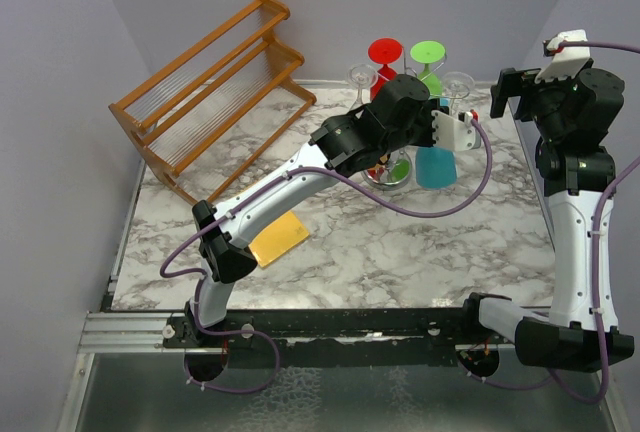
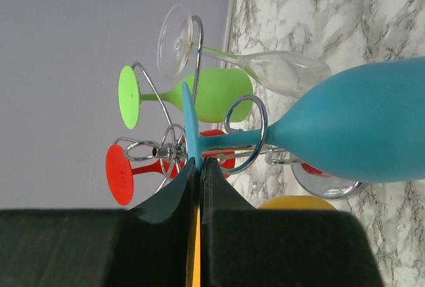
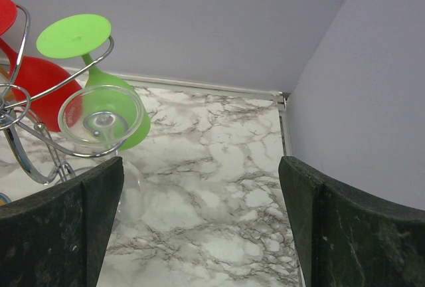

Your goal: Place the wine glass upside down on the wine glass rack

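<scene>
The blue wine glass (image 2: 358, 127) hangs bowl-down, its foot pinched in the clenched left gripper (image 2: 197, 164), its stem crossing a scroll loop of the wine glass rack (image 2: 265, 131) just past the fingertips. A red glass (image 2: 119, 174), a green glass (image 2: 212, 94) and a clear glass (image 2: 176, 41) hang on the rack too. The right gripper (image 3: 201, 167) is spread wide and holds nothing.

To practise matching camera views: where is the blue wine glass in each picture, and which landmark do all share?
Top external: blue wine glass right of centre.
Left wrist: right side, foot in the left gripper.
Right wrist: not in it.
Shared landmark: green wine glass.
</scene>
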